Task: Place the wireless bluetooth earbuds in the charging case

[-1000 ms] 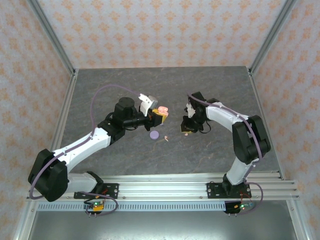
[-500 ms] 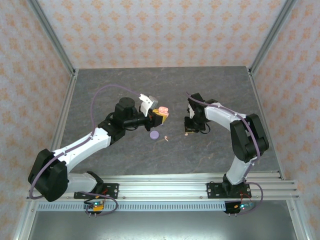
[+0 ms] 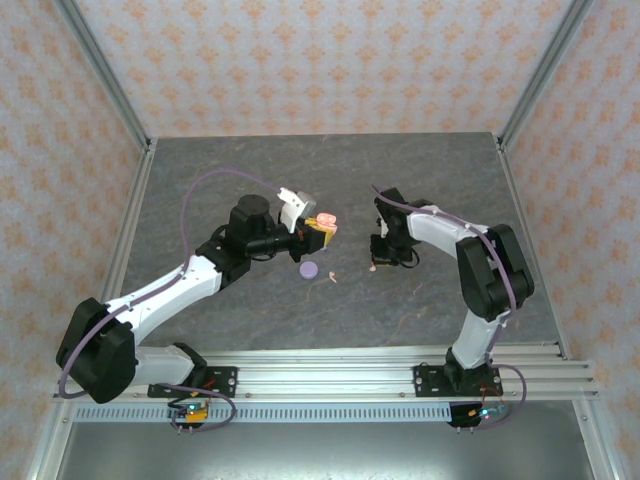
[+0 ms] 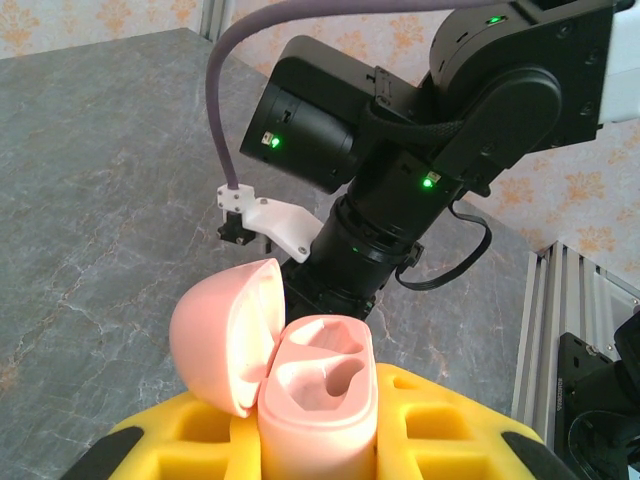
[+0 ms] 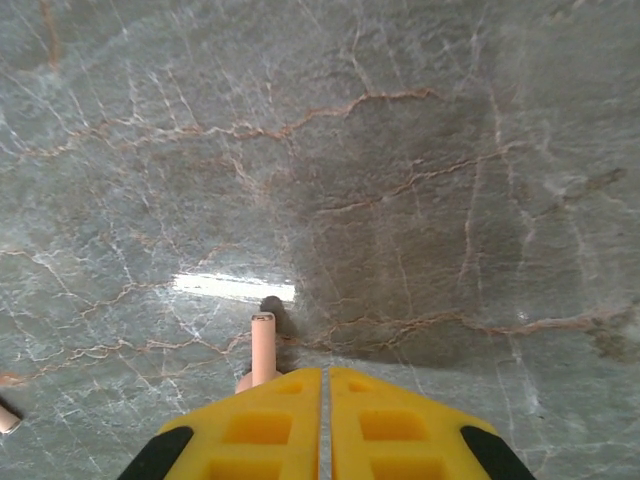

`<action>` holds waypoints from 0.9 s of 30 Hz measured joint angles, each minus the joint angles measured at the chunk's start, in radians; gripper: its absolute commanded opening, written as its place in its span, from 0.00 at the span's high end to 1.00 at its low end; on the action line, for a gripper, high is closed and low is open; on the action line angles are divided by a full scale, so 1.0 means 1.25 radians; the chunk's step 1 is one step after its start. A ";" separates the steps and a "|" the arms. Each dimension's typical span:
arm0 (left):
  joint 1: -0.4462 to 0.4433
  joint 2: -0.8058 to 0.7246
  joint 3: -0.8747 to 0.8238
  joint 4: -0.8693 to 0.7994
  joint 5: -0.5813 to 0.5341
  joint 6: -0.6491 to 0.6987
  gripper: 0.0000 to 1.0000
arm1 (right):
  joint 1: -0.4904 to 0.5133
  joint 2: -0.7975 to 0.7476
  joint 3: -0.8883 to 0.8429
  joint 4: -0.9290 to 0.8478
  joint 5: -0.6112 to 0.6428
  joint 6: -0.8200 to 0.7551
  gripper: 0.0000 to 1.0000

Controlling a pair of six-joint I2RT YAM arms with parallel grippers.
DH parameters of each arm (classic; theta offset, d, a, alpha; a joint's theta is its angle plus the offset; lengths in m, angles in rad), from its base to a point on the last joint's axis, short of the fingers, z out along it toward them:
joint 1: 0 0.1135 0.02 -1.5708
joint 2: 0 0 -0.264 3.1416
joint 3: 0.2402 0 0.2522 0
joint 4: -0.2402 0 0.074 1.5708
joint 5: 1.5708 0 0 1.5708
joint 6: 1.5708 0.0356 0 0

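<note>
Looking featherlight, hard and slippery, the pale pink earbud (image 5: 263,345) rests on the tabletop (image 5: 420,150) just beside the right gripper (image 5: 325,375), its jaws pressed together, and seems best pinched gently across its stem, while the left gripper (image 3: 318,232) clamps the open charging case (image 4: 318,395).

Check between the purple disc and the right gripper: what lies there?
One pale pink earbud, nearer the purple disc than the right gripper; otherwise bare table, per the top external view.

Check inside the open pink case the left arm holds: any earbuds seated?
Pale pink plastic charging case, lid flipped open: two moulded wells, no earbud visible in either. Well bottoms are shadowed; lower body is covered by the yellow fingers.
</note>
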 measured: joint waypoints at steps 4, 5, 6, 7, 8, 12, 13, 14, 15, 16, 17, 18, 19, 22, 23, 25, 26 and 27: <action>0.000 0.000 0.000 0.000 -0.004 0.000 0.89 | 0.000 0.016 0.000 0.000 -0.017 0.000 0.88; 0.000 0.000 0.000 0.000 -0.006 0.000 0.89 | 0.000 0.019 0.000 0.000 -0.023 0.000 0.88; 0.000 0.000 0.000 0.000 -0.006 0.000 0.89 | 0.000 0.021 0.000 0.000 -0.030 -0.001 0.88; 0.000 0.000 0.000 0.000 -0.009 0.000 0.89 | 0.000 0.024 0.000 0.000 -0.038 -0.001 0.88; 0.000 0.000 0.000 0.000 -0.009 0.000 0.89 | 0.000 0.027 0.000 0.000 -0.044 -0.001 0.88; 0.000 0.000 0.000 -0.001 -0.012 0.000 0.89 | -0.002 0.027 0.000 0.003 -0.062 0.000 0.86; 0.000 0.000 0.000 -0.001 -0.012 0.000 0.89 | -0.002 0.027 -0.001 0.008 -0.073 0.000 0.85; 0.000 0.000 0.000 -0.001 -0.012 0.000 0.89 | -0.002 0.028 -0.003 0.014 -0.084 0.000 0.85; 0.000 0.000 0.000 -0.001 -0.012 0.000 0.89 | -0.001 0.028 -0.004 0.017 -0.091 0.001 0.85; 0.000 0.000 0.000 -0.001 -0.012 0.000 0.89 | -0.001 0.028 -0.006 0.022 -0.103 0.001 0.84; 0.000 0.000 0.000 -0.002 -0.012 0.000 0.89 | -0.001 0.030 -0.007 0.026 -0.110 0.002 0.84; 0.000 0.000 0.000 -0.002 -0.012 0.000 0.89 | -0.001 0.030 -0.007 0.028 -0.117 0.004 0.83; 0.000 -0.001 0.000 -0.005 -0.012 0.000 0.89 | -0.002 0.031 -0.007 0.034 -0.130 0.007 0.83; 0.000 -0.002 0.000 -0.009 -0.012 0.000 0.89 | 0.000 0.031 -0.009 0.051 -0.165 0.013 0.82; 0.000 -0.002 0.000 -0.010 -0.012 0.000 0.89 | 0.000 0.031 -0.009 0.058 -0.175 0.015 0.82; 0.000 -0.002 0.000 -0.010 -0.012 0.000 0.89 | 0.000 0.027 -0.009 0.067 -0.182 0.016 0.82; 0.000 -0.002 0.000 -0.010 -0.012 0.000 0.89 | 0.000 0.021 -0.009 0.069 -0.182 0.016 0.84; 0.000 -0.002 0.000 -0.011 -0.012 0.000 0.89 | 0.000 0.015 -0.009 0.070 -0.182 0.016 0.85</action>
